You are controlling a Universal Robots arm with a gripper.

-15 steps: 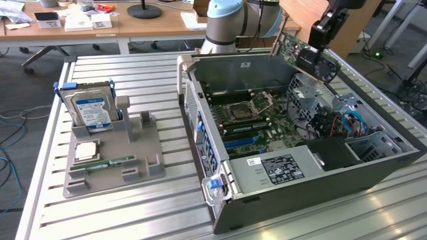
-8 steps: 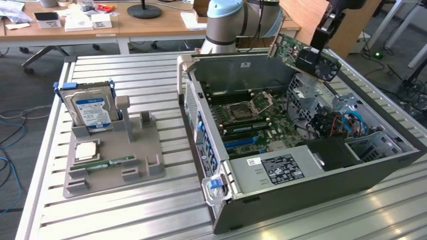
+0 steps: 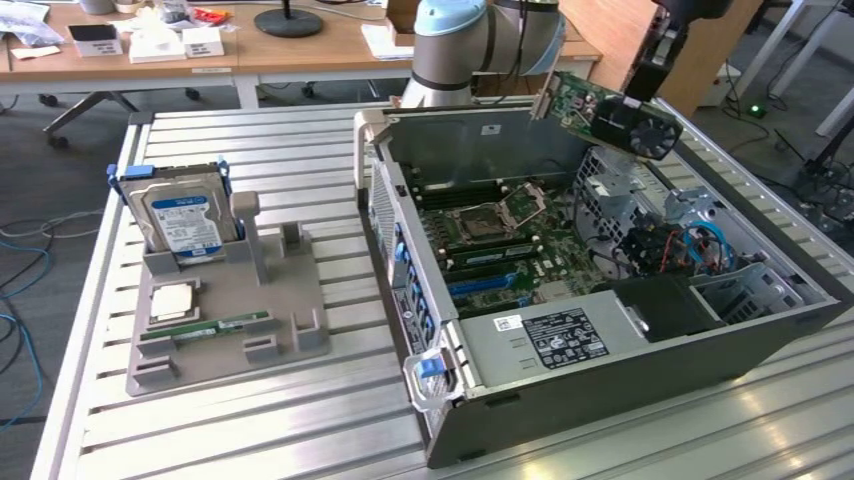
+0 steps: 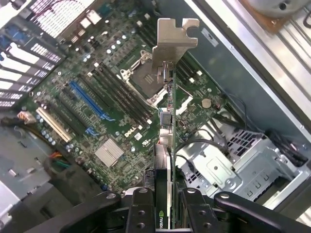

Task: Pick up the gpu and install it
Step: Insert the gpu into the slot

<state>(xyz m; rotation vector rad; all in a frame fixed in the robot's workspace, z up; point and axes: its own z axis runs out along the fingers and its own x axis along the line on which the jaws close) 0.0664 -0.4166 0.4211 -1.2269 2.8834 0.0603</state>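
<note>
- Leftmost in the exterior view, the grey holder [image 3: 287,330] on the slatted table carries a hard drive [image 3: 184,218] standing upright at its far end. A small square chip [image 3: 174,302] and a RAM stick [image 3: 214,327] lie flat nearer the front.
- Further right, the computer case [image 3: 614,390] lies open on its side. It holds the motherboard [image 3: 501,240], a power supply [image 3: 561,335] at the near end and drive cages with cabling towards the exterior view's right.
- Above the case's far right corner, the gpu [image 3: 607,112] hangs tilted in the air, clear of the motherboard.
- From the wrist, the gripper [image 4: 167,213] has its fingers clamped on either face of the gpu, with the silver bracket [image 4: 172,43] pointing away.
- By my reading, the pick-up is done. The install is not, since the card is not seated and the blue slot [image 4: 87,99] stands unfilled.
</note>
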